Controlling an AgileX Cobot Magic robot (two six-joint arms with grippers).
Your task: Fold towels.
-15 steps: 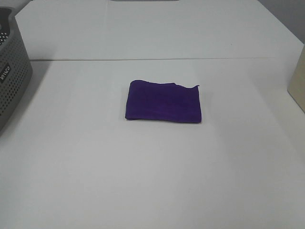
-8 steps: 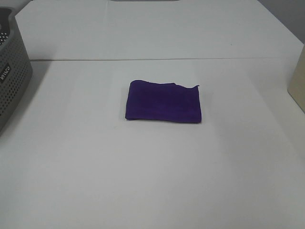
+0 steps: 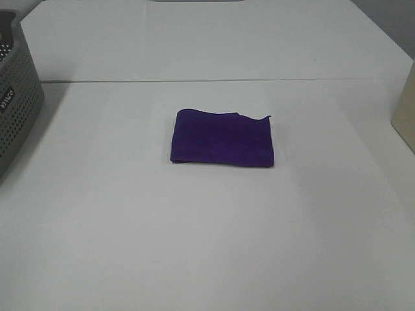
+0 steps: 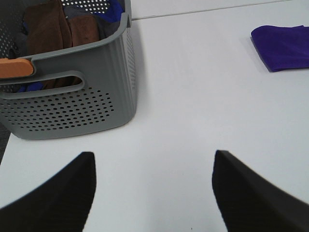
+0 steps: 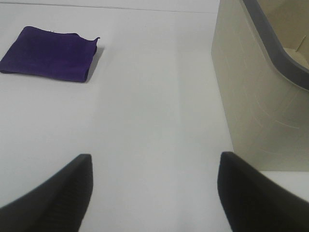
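A folded purple towel (image 3: 222,138) lies flat in the middle of the white table (image 3: 194,227). It also shows in the left wrist view (image 4: 282,47) and in the right wrist view (image 5: 49,53). Neither arm shows in the exterior high view. My left gripper (image 4: 153,193) is open and empty, high over the table beside the grey basket (image 4: 72,104), far from the towel. My right gripper (image 5: 154,193) is open and empty, next to the beige bin (image 5: 260,96), also far from the towel.
The perforated grey basket (image 3: 16,107) at the table's left edge holds brown and blue cloths (image 4: 53,24). The beige bin (image 3: 405,116) stands at the right edge. A seam (image 3: 207,80) runs across the table behind the towel.
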